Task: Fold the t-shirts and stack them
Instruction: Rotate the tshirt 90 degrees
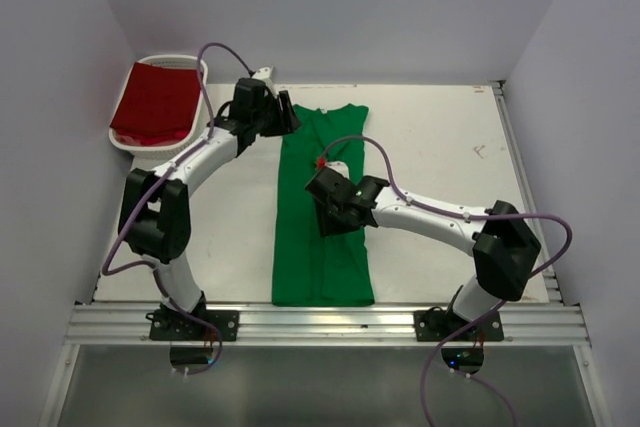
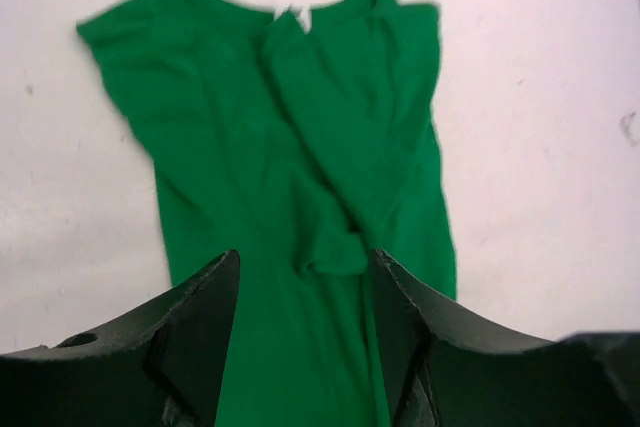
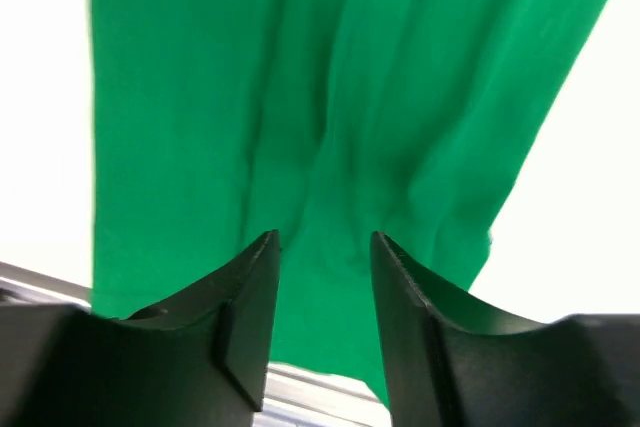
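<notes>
The bright green t-shirt [image 1: 320, 267] lies on the white table as a long narrow strip, its sides folded inward and its neck at the far end. Its white neck label [image 2: 297, 15] shows in the left wrist view. My left gripper [image 1: 285, 119] hovers open over the shirt's far left shoulder, with green cloth [image 2: 300, 147] below and nothing between the fingers [image 2: 305, 267]. My right gripper [image 1: 327, 219] stands open over the middle of the shirt [image 3: 300, 97], pointing toward the near hem, also with nothing between its fingers [image 3: 322, 242]. The dark red t-shirt [image 1: 155, 102] lies in the basket.
A white slatted basket [image 1: 122, 142] stands at the table's far left corner. An aluminium rail [image 1: 320, 322] runs along the near edge. Bare white table [image 1: 440, 137] lies on both sides of the green shirt. Walls close in the left, back and right.
</notes>
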{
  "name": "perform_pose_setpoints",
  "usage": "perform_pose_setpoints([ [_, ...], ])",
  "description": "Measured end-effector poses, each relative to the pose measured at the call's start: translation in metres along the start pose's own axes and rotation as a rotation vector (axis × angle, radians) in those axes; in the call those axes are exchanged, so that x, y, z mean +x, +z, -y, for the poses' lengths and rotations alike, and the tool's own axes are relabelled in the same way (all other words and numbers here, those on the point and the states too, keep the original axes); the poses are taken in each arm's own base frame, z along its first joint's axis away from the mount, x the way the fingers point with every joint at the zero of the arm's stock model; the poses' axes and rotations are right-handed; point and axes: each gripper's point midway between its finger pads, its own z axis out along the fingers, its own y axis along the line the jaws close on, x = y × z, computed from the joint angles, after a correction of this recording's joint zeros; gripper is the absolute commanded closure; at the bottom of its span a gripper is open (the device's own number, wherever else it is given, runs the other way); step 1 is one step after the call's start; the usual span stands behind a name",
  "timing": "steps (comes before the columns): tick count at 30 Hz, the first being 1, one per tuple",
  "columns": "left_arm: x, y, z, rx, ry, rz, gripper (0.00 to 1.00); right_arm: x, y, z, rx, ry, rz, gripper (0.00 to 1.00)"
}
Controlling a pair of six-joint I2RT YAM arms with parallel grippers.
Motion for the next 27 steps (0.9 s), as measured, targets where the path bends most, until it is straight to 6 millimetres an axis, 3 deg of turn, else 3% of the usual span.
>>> perform_pose_setpoints([
  [4, 0.048, 0.007, -0.028, -0.068, -0.017, -0.099, 0.43, 0.042, 0.012, 0.000, -0.002, -0.020, -0.082, 0.56],
  [8, 0.082, 0.006, -0.046, -0.116, -0.027, -0.166, 0.43, 0.075, 0.005, -0.023, -0.042, -0.085, -0.118, 0.56],
  [13, 0.091, 0.003, -0.052, -0.133, -0.029, -0.179, 0.44, 0.099, -0.003, -0.042, -0.076, -0.133, -0.140, 0.57],
  [27, 0.093, -0.004, -0.052, -0.134, -0.027, -0.172, 0.46, 0.124, 0.010, -0.045, -0.030, -0.127, -0.201, 0.63],
])
